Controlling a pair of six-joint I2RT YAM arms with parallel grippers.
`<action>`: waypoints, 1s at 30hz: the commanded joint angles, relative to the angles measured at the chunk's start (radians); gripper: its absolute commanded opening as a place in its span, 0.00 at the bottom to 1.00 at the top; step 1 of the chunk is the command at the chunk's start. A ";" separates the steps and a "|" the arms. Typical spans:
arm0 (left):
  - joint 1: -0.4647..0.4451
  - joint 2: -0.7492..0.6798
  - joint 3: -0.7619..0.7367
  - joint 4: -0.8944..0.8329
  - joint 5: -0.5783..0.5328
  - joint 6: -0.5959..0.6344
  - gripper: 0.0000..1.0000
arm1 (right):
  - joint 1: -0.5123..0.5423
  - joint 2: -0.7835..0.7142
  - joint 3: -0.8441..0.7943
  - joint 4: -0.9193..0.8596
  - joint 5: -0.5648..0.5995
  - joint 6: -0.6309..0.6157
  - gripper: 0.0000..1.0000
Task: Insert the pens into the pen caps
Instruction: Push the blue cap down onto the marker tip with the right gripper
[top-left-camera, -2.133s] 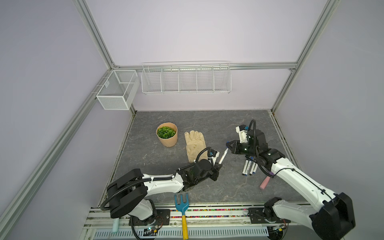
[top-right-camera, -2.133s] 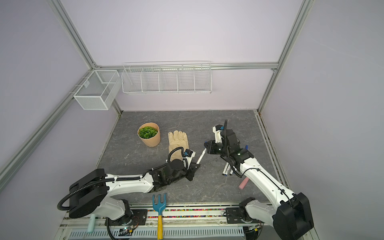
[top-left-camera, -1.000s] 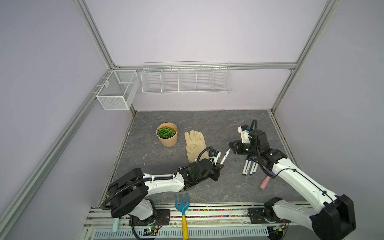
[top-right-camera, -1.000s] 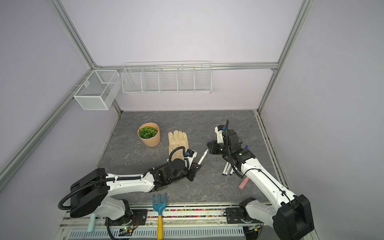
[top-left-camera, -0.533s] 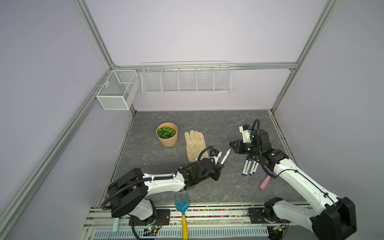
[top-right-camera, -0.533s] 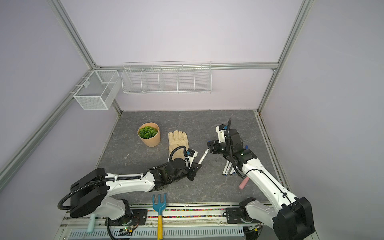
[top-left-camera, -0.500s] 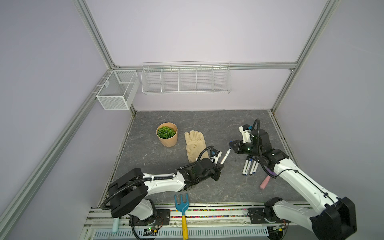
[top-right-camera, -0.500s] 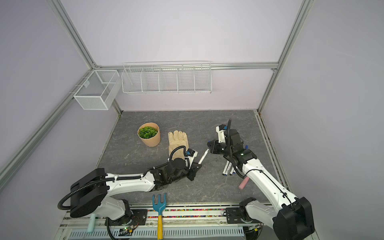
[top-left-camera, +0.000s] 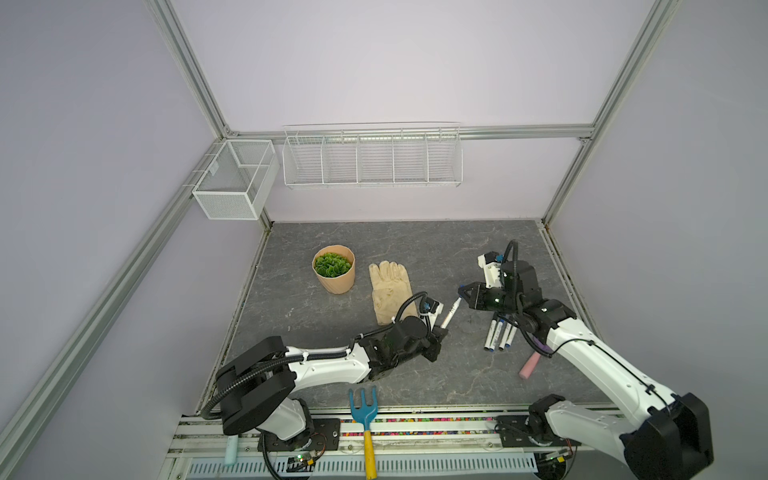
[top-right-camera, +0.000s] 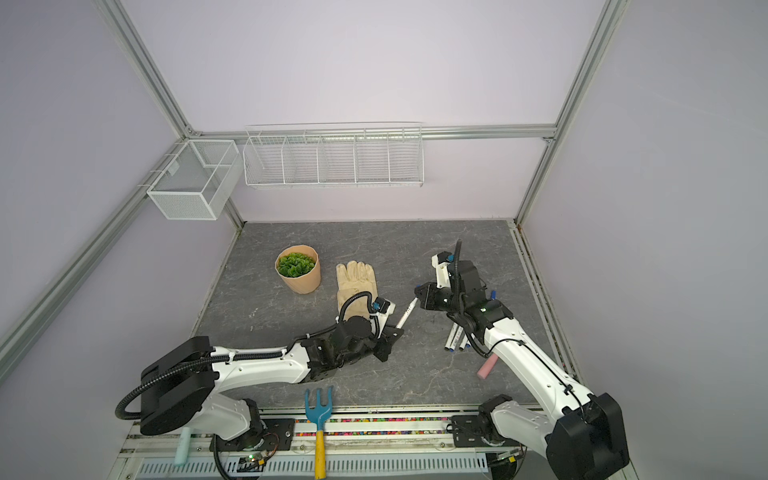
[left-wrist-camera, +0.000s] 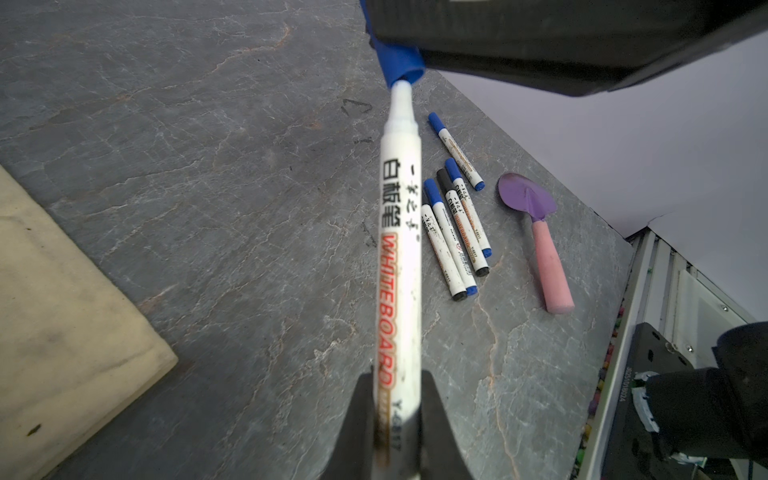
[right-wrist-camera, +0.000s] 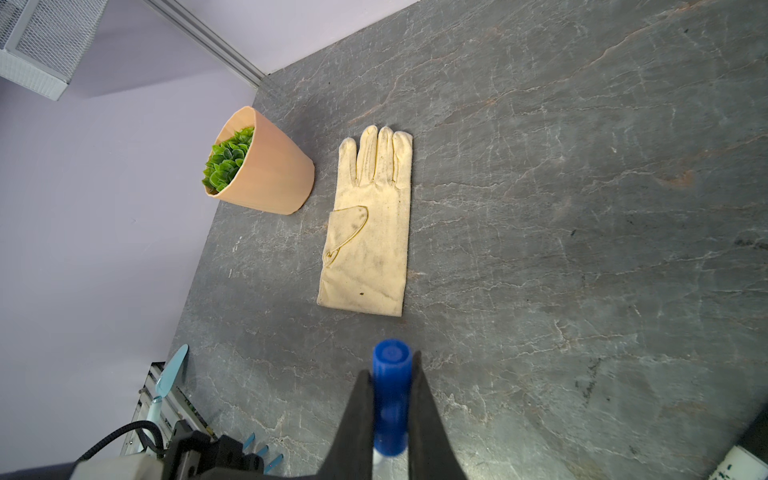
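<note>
Blue cap (right-wrist-camera: 390, 374) sat clenched in our right gripper (top-left-camera: 464, 291), left gripper (top-left-camera: 441, 331) grasped the pen (left-wrist-camera: 399, 232); tip at the mouth, we needed one straight, aligned push.

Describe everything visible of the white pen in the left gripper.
White plastic whiteboard marker pen, uncapped, barrel printed with black characters and red WHITEBOARD lettering, slightly smudged. The left gripper jaws clamp its rear; it slants up off the table. Its narrowed nose meets the mouth of the blue plastic cap held by the right gripper.
</note>
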 joint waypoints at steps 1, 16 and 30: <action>-0.005 0.015 0.030 -0.003 0.002 0.007 0.00 | 0.008 -0.020 -0.024 0.018 -0.022 0.013 0.06; -0.001 0.017 0.047 0.098 -0.016 0.025 0.00 | 0.026 -0.064 -0.051 0.036 -0.030 0.075 0.07; 0.114 0.032 0.121 0.320 0.042 -0.067 0.00 | 0.042 -0.047 0.005 0.031 -0.312 0.041 0.07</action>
